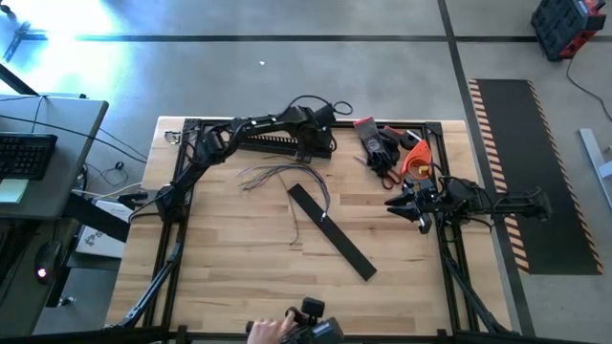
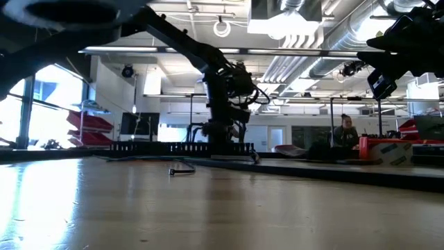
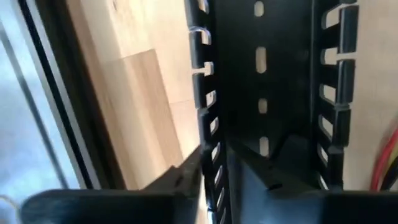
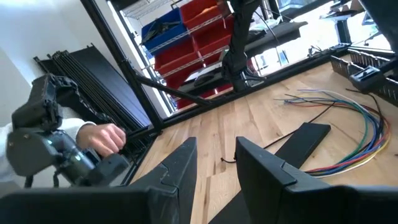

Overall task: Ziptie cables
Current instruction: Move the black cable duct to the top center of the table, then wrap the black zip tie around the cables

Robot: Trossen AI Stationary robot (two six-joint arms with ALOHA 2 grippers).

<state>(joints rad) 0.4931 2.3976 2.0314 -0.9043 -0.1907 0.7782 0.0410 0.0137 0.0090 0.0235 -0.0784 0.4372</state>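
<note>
The left tool is down at the far edge of the wooden surface, right at the slotted duct. In the left wrist view its fingers straddle one toothed wall of that duct, one finger outside and one inside the channel, opening around the wall between them (the fingers are slightly apart, not snug on the wall). The low view shows the same arm reaching down onto the duct at the back of the surface.

The cables lie loose on the wood just in front of the duct, fanning out from a bend near the upper end of the flat black strip, which lies diagonally across the middle. The right wrist view shows them as a curved bundle of coloured wires beside the strip.

The right tool hovers at the right side of the surface, well apart from the cables, its fingers spread. A person's hand holds the handle of a black control arm at the near edge.
</note>
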